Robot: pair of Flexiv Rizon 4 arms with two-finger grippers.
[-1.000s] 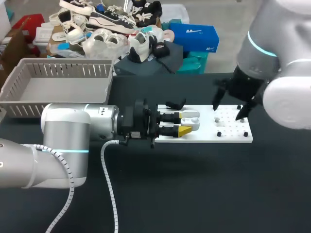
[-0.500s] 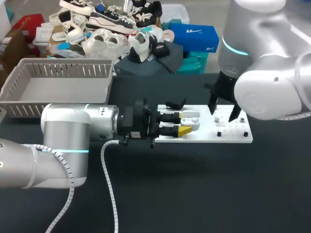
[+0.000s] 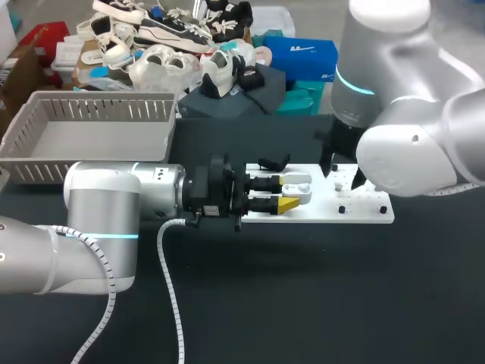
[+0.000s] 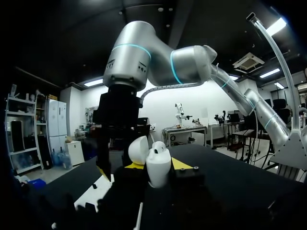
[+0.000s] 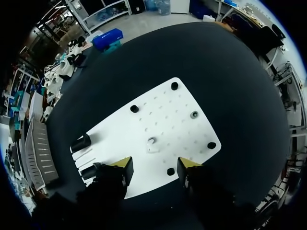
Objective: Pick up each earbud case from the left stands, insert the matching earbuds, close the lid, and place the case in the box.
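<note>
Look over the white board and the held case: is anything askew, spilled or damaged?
Nothing stands out. The case sits lid-open in the left pincer, one earbud in it; a loose earbud lies on the white board ahead of the open right pincer.

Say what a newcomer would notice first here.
The left claw grips an open white earbud case over the white board. The right claw hangs open above that board, over a lone white earbud. A grey basket sits at the table's far left.
</note>
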